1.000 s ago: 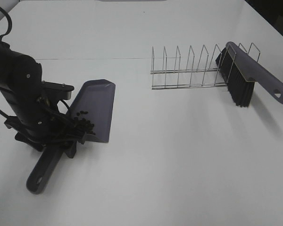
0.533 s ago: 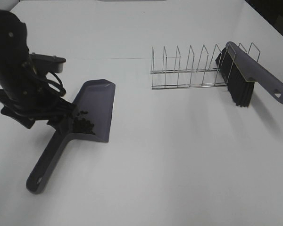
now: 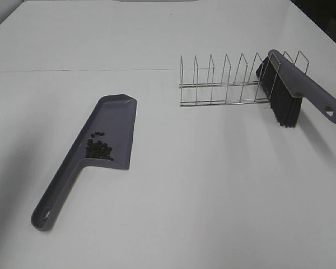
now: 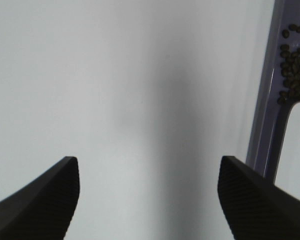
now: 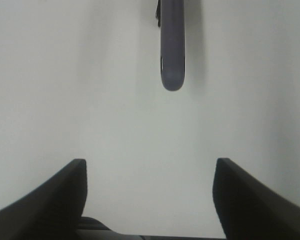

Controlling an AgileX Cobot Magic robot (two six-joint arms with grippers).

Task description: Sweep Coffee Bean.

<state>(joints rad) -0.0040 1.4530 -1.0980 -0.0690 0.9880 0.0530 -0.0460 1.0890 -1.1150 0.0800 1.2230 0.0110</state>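
The grey dustpan (image 3: 116, 117) lies flat on the white table at the left, handle toward the front. A small heap of coffee beans (image 3: 99, 149) rests in its pan near the handle. In the left wrist view the dustpan (image 4: 266, 117) and coffee beans (image 4: 292, 65) lie off to one side of my left gripper (image 4: 150, 200), which is open over bare table and holds nothing. My right gripper (image 5: 149, 200) is also open and empty, with the brush's grey handle (image 5: 171, 45) ahead of it. Neither arm shows in the high view.
A wire rack (image 3: 224, 84) stands at the back right. The grey brush (image 3: 302, 89) with black bristles leans across the rack's right end, its handle pointing to the right front.
My left arm, which stood over the dustpan's handle, has drawn back to the left and left the high view. The dustpan with its beans stays on the table.
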